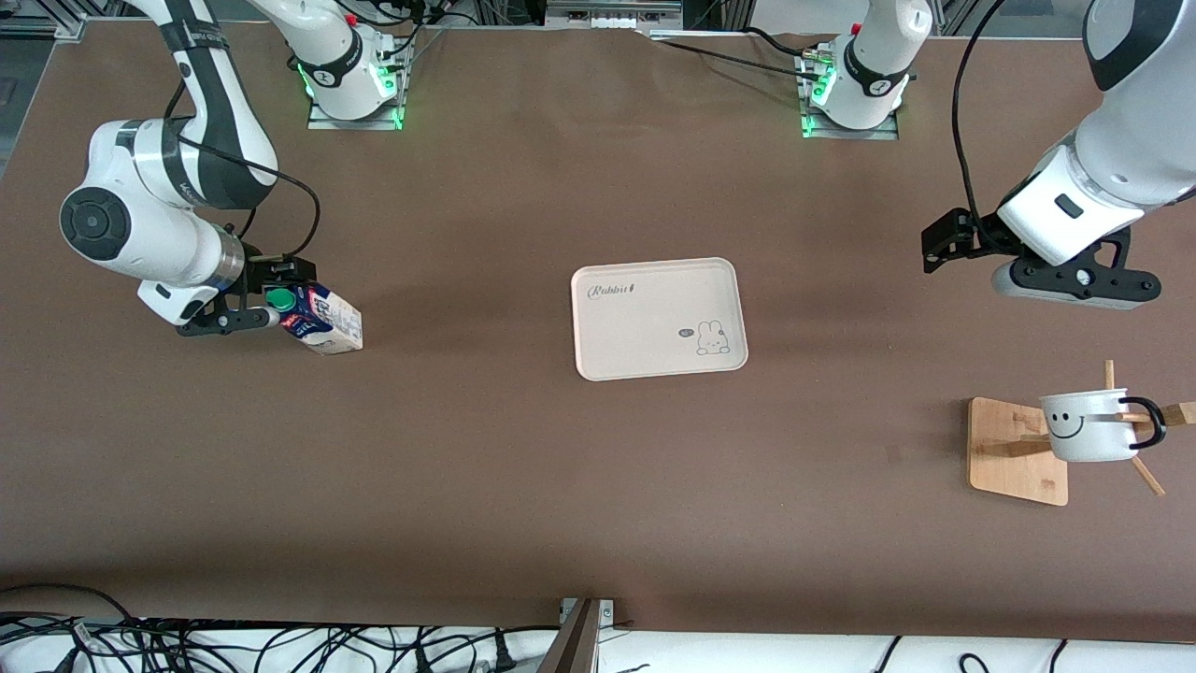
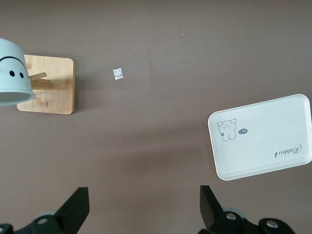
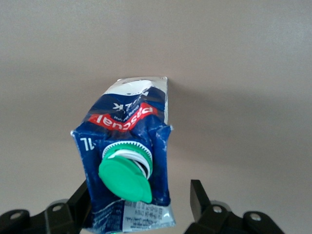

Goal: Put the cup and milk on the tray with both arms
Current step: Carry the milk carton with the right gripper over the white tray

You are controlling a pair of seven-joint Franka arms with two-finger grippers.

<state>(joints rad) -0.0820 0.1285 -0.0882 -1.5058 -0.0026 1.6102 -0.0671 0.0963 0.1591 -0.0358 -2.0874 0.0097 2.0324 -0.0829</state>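
Observation:
The milk [image 1: 322, 322] stands on the table toward the right arm's end, green cap up. My right gripper [image 1: 254, 299] is open around its top. In the right wrist view the milk [image 3: 131, 141] sits between the fingers of that gripper [image 3: 139, 191], against one finger with a gap to the other. The cup [image 1: 1089, 425] hangs on a peg of a wooden stand toward the left arm's end and shows in the left wrist view [image 2: 12, 73]. My left gripper [image 1: 1074, 280] [image 2: 145, 209] is wide open and empty over bare table. The tray [image 1: 659, 318] [image 2: 263, 136] lies empty mid-table.
The stand's bamboo base [image 1: 1017, 451] [image 2: 51, 85] lies under the cup, with wooden pegs sticking out around it. A small pale scrap [image 2: 117, 73] lies on the table beside the base. Cables run along the table edge nearest the front camera.

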